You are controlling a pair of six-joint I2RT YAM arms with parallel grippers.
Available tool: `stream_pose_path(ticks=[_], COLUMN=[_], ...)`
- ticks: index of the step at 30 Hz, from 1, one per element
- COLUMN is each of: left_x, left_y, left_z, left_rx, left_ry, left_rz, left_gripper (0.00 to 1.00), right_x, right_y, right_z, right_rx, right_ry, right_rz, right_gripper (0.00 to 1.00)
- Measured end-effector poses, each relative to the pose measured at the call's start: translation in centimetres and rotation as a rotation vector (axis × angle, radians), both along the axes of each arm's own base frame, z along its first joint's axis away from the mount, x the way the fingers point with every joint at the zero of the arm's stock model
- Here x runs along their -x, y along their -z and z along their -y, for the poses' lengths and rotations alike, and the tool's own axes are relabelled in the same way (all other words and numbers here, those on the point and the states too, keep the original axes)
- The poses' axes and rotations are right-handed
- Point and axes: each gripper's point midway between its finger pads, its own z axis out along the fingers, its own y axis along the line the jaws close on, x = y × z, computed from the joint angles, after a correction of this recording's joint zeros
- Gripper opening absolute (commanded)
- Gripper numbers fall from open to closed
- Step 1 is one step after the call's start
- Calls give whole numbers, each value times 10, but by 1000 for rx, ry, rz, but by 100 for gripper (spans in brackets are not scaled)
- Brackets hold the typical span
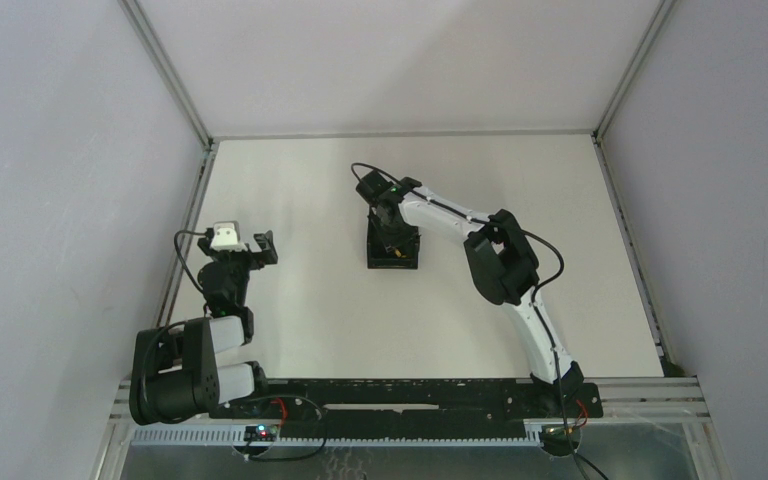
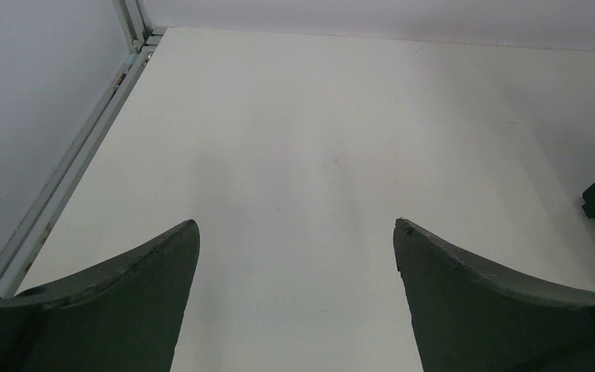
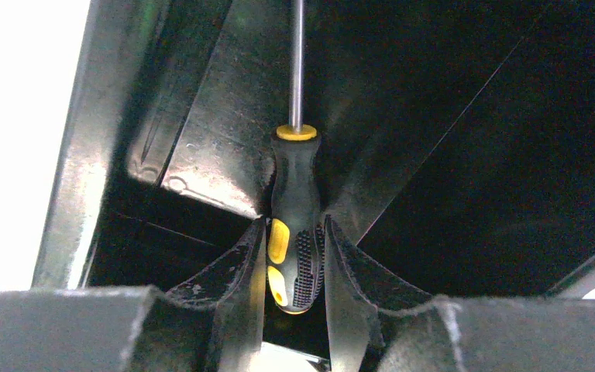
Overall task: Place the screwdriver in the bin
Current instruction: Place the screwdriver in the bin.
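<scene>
A white tabletop (image 1: 340, 330) carries a small black rectangular open-topped plastic bin (image 1: 392, 264) near its centre. The white-and-black right arm (image 1: 520, 300) reaches into it, the right gripper (image 3: 294, 232) lowered between the bin's walls and clamped on the black-and-yellow handle of a small screwdriver (image 3: 295, 170), whose thin silver shaft points away from the fingers along the dark interior. Well apart, near the table's left edge, the left gripper (image 2: 296, 229) hangs over the tabletop, jaws spread wide.

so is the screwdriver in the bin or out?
Inside the bin, not released: the screwdriver has bin walls around it, handle clamped by the right gripper. Touching bottom: cannot tell.
</scene>
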Motion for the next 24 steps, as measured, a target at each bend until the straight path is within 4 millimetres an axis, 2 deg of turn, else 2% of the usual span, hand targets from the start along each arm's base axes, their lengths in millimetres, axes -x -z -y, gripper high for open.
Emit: stream_pose_path(ticks=[7, 9, 18, 24], left_x=[0, 0, 0, 0], left_y=[0, 0, 0, 0], left_z=[0, 0, 0, 0], left_rx=[0, 0, 0, 0], left_ry=[0, 0, 0, 0], left_rz=[0, 0, 0, 0], left_gripper=[100, 100, 100, 100], right_x=[-1, -1, -2, -3], right_y=[0, 0, 0, 0], right_z=[2, 2, 2, 3], right_rx=[-1, -1, 0, 4], right_ry=[7, 9, 13, 20], right_rz=[-1, -1, 1, 6], right_gripper=[20, 29, 45, 52])
